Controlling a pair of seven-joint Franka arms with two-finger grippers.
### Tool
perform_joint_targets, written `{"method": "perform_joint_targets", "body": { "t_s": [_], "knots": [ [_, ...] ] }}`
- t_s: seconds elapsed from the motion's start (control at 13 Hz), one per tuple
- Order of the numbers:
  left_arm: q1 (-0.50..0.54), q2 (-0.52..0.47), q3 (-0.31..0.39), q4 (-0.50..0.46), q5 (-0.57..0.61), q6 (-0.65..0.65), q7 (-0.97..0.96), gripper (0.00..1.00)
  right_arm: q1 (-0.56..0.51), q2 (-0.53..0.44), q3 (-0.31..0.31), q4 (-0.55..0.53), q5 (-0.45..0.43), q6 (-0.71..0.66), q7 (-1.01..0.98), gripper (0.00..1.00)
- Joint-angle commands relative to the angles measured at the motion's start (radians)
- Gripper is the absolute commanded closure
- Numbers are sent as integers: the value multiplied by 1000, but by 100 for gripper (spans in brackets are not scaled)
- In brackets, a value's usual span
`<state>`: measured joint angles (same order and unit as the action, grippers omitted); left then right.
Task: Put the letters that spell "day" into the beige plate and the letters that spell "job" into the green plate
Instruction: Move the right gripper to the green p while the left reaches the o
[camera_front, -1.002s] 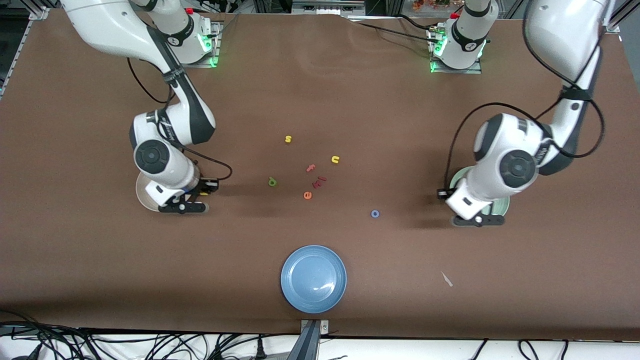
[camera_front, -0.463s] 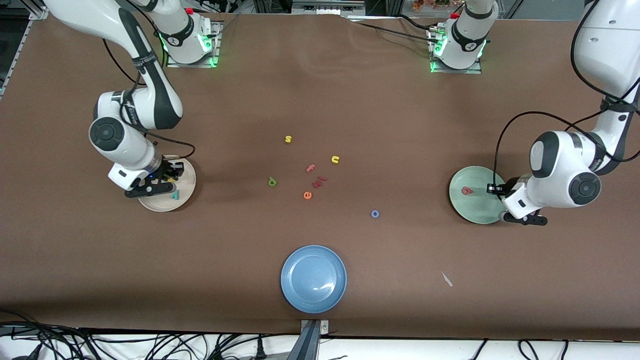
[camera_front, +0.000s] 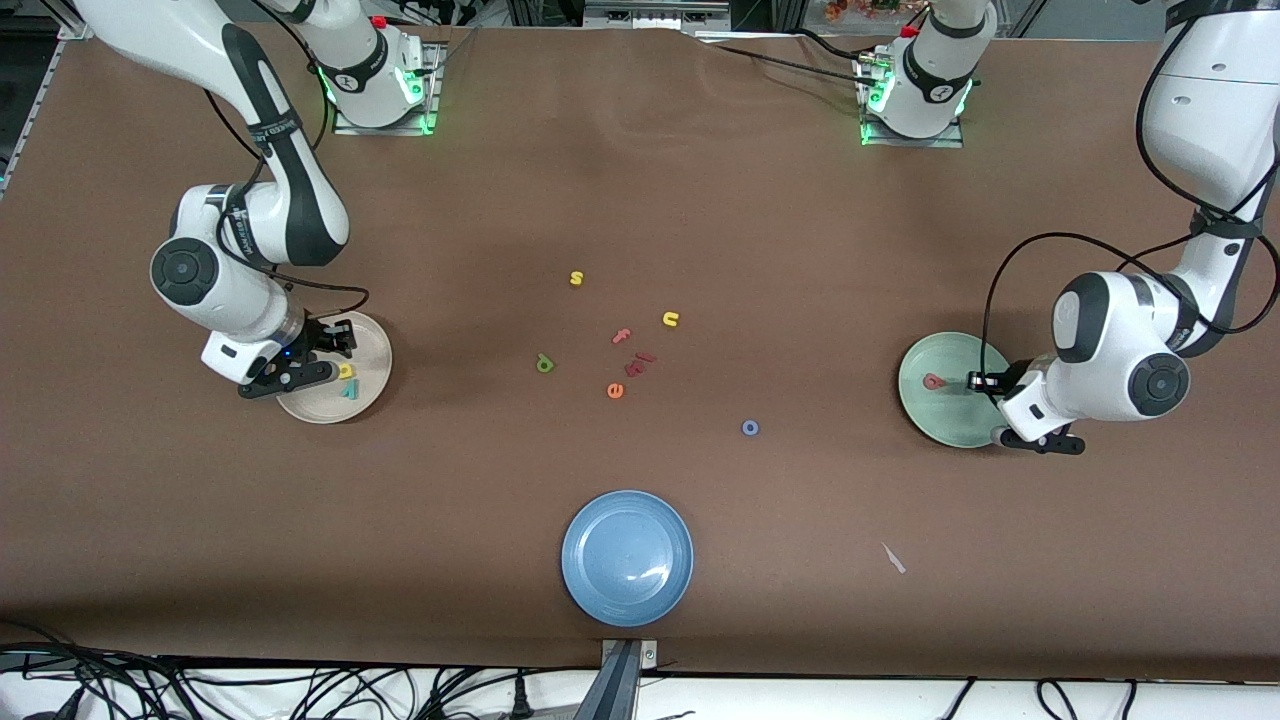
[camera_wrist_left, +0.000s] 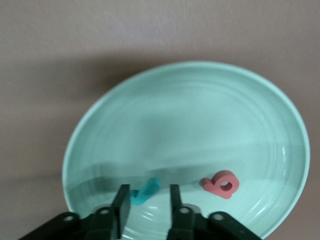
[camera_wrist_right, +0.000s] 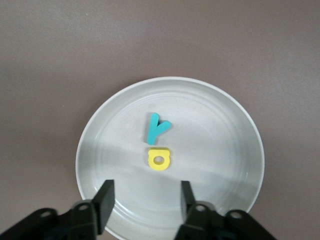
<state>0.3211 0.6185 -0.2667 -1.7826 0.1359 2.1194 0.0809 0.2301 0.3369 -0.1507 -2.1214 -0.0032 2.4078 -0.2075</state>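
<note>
Over the beige plate (camera_front: 365, 345) and green plate (camera_front: 925, 410), hovering with right hand (camera_wrist_right: 145, 206) and left hand (camera_wrist_left: 146, 202) parted, empty; next needing dark green d (camera_front: 545, 364), blue o (camera_front: 750, 428).

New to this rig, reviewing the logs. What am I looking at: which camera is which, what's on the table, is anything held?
Two robot arms share a brown table. One picture looks down from across the table; the other two come from cameras on each wrist.

The left gripper hangs open over the green plate, which holds a teal j and a salmon-pink b. The right gripper hangs open over the beige plate, which holds a teal y and a yellow a. Neither holds anything.

Loose mid-table: a green d, blue o, yellow s and u, pink f, orange e. An empty blue plate lies nearest the front camera.
</note>
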Motion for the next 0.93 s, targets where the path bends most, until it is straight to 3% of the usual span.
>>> {"method": "perform_joint_targets", "body": {
  "t_s": [0.0,0.15,0.39,0.85],
  "knots": [
    [-14,-28,-41,61,13,-24,-6,0,11,1,6,37,28,-39,-6,0],
    [-34,-29,-103,104,22,-22,-106,0,20,1,61,57,28,-61,95,0],
    [-166,16,-104,189,22,-19,-286,0,32,26,154,87,28,-61,186,0],
    [-381,78,-104,235,14,14,-672,1,138,106,191,162,20,-58,140,0]
  ]
}}
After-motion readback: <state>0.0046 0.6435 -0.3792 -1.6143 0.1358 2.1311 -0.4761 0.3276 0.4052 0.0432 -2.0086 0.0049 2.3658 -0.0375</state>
